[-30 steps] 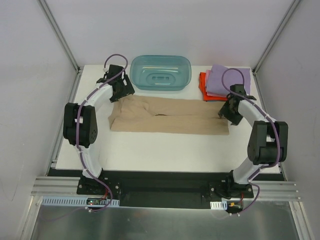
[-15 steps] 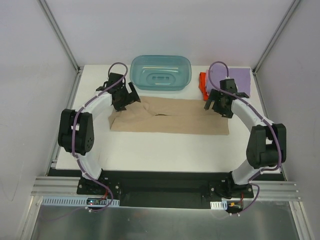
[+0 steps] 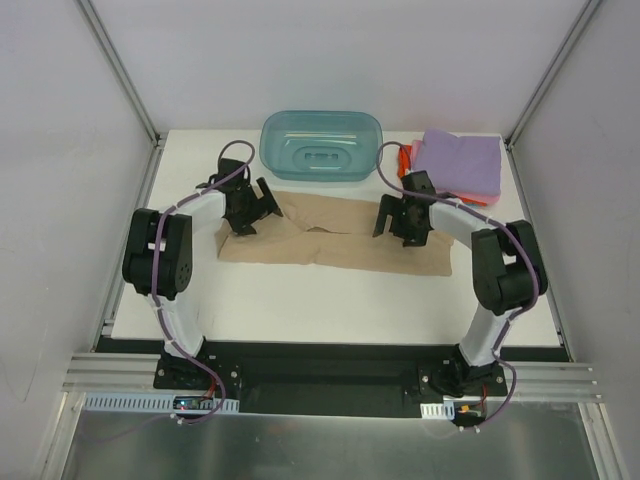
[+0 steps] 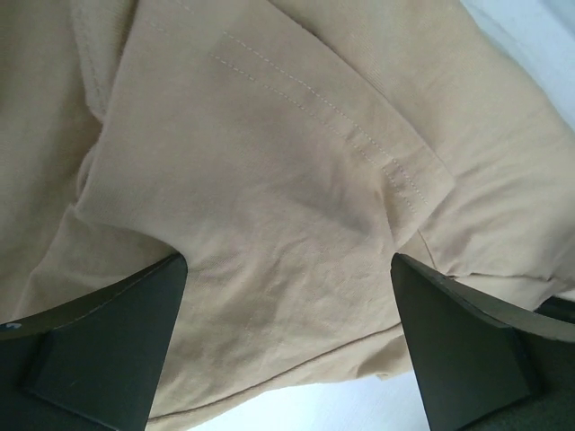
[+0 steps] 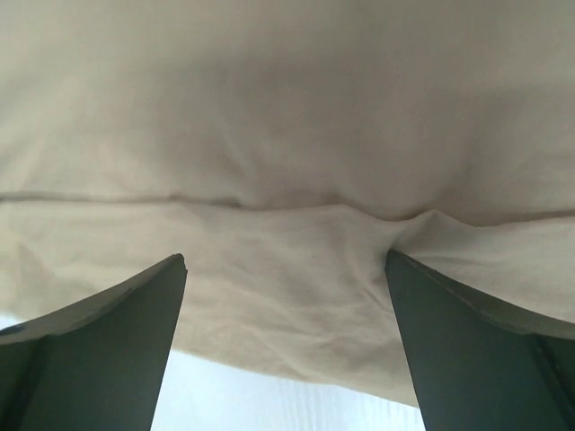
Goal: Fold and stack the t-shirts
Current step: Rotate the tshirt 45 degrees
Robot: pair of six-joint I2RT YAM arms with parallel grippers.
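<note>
The tan-beige cloth t-shirt [image 3: 340,240] lies flat in the middle of the frame in the top view. It is folded into a long strip that runs from left to right. The left gripper [image 3: 255,205] sits over the left end of this strip. In the left wrist view its two dark fingers [image 4: 108,341] are spread wide apart, with nothing pinched between them. The tan cloth [image 4: 269,180] fills the space above them, and a stitched hem runs across it. The right gripper [image 3: 393,215] sits over the right part of the strip. Its fingers [image 5: 99,350] are spread wide too, and wrinkled tan cloth [image 5: 287,135] lies between them with a soft crease across it. In the upper right of the top view there is a pile of folded shirts. A lilac folded shirt [image 3: 460,160] is on top, a pink shirt [image 3: 482,196] peeks out under it, and an orange-red shirt [image 3: 404,160] shows at the pile's left edge. A see-through teal plastic tub [image 3: 322,145] stands just behind the tan strip, at the upper middle. Everything rests on a white flat table [image 3: 300,310].
</note>
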